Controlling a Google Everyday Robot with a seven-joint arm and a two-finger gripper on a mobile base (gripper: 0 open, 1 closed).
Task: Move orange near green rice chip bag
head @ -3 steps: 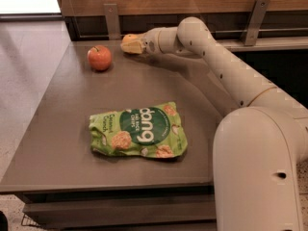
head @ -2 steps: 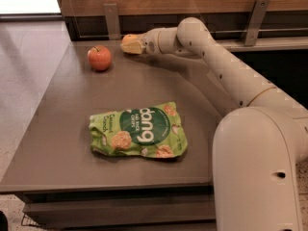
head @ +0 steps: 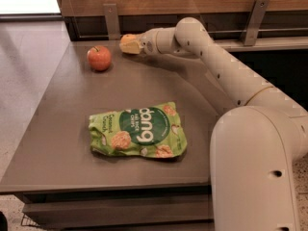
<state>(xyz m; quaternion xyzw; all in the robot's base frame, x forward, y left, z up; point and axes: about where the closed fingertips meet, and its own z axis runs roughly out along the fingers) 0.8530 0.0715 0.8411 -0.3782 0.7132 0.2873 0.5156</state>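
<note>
The orange [head: 127,37] sits at the far edge of the table, just under the wooden back wall. My gripper [head: 130,46] is right at it, reaching in from the right, and its tip hides the orange's lower part. I cannot tell if it holds the orange. The green rice chip bag [head: 138,131] lies flat near the table's front middle, well apart from the orange and the gripper.
A red apple [head: 98,57] stands on the grey table [head: 62,143] to the left of the gripper. My arm [head: 226,71] stretches across the table's right side. Two metal brackets [head: 111,19] rise along the back wall.
</note>
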